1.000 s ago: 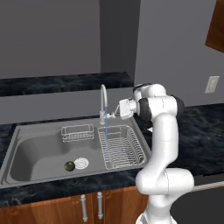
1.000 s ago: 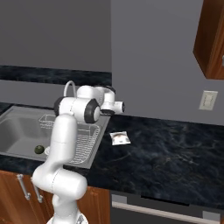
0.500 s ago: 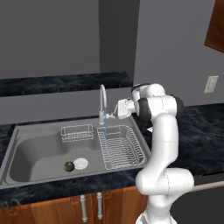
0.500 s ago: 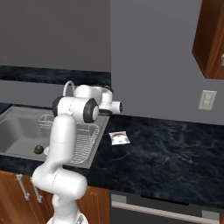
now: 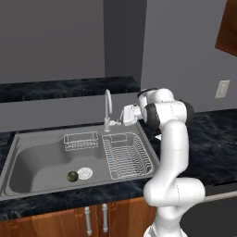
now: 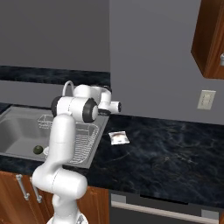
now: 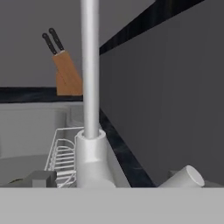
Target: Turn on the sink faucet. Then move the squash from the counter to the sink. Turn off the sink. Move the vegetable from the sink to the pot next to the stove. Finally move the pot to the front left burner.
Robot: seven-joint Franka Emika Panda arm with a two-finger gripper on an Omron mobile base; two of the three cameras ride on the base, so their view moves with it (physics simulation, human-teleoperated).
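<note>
The sink faucet [image 5: 108,107] [image 7: 90,65] rises behind the grey steel sink [image 5: 28,162] [image 6: 17,127], and no water runs from its spout. My gripper [image 5: 117,122] is open, just right of the faucet's base [image 7: 92,159]. A pale lever handle [image 7: 186,178] pokes out low on the right of the hand view. The squash [image 5: 72,176] [image 6: 38,149], a small dark green ball, lies in the left basin beside the round drain [image 5: 84,173]. The black veined counter [image 5: 213,148] [image 6: 166,157] stretches to the right. The pot and the stove are out of view.
A wire dish rack [image 5: 127,155] fills the right basin and a small wire basket [image 5: 81,141] hangs at the back. A white packet [image 6: 118,137] lies on the counter. A knife block [image 7: 68,76] stands far off. Wooden cabinets [image 6: 212,39] hang overhead.
The blue stream of water that fell from the spout is gone. The arm and gripper have hardly moved beside the faucet base.
</note>
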